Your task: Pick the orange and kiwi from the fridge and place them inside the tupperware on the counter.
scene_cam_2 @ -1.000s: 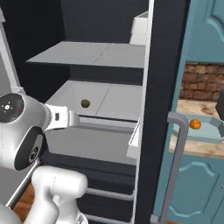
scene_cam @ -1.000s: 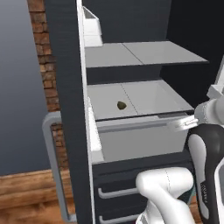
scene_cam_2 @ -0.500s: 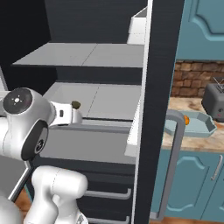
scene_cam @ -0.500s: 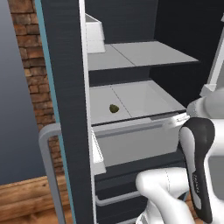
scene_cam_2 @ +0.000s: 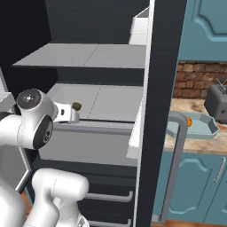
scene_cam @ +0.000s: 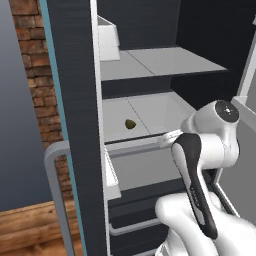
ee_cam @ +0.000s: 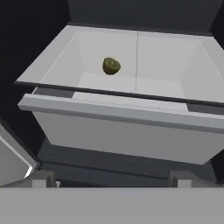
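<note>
Tool: the tool [ee_cam: 111, 177] has its two light grey finger tips far apart at the bottom of the hand view; it is wide open and holds nothing. It is in front of the grey drawer, not yet over it.
Kiwi: the kiwi [ee_cam: 111, 66] lies alone on the light shelf above the open drawer [ee_cam: 122, 111], toward the front and a little left of the middle seam. In the left base view it [scene_cam: 130, 123] is a small olive spot beyond the arm.
Fridge: the fridge [scene_cam: 80, 100] stands open, with a dark interior and a grey shelf [scene_cam: 160, 61] above the drawer.
Orange: the orange [scene_cam_2: 189, 121] sits already inside the tupperware [scene_cam_2: 201, 126], at its left end, partly hidden by the grey door handle [scene_cam_2: 175, 164].
Tabletop: the tabletop [scene_cam_2: 195, 144] is beige, to the right of the fridge; it carries the tupperware, and a grey toaster [scene_cam_2: 217, 101] is behind it, by the brick wall [scene_cam_2: 195, 80].
</note>
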Robot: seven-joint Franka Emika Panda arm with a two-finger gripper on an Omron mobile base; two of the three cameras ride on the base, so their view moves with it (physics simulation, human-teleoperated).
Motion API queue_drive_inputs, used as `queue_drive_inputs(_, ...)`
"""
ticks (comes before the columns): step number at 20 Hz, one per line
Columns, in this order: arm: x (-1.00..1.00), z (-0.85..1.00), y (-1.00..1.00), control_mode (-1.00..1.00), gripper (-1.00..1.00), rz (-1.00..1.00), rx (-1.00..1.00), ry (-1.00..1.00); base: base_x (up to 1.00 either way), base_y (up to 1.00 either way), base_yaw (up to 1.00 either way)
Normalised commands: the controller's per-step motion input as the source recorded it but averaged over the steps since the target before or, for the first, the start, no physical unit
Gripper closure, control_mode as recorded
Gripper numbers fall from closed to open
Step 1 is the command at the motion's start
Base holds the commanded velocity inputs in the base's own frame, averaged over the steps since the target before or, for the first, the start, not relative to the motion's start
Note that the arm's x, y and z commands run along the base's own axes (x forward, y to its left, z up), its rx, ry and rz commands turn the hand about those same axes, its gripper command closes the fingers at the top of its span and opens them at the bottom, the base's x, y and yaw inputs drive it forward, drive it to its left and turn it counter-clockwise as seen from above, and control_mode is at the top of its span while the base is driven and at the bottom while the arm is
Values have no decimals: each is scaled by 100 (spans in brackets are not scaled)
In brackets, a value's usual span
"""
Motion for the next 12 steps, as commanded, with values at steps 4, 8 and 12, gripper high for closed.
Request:
queue_drive_inputs(4,80,-31,41,-100,-100,0,8,1,0,0,0)
queue_drive_inputs(8,81,-13,19,-100,-100,0,8,10,0,0,0)
queue_drive_inputs(12,62,0,7,-100,-100,0,0,14,0,0,0)
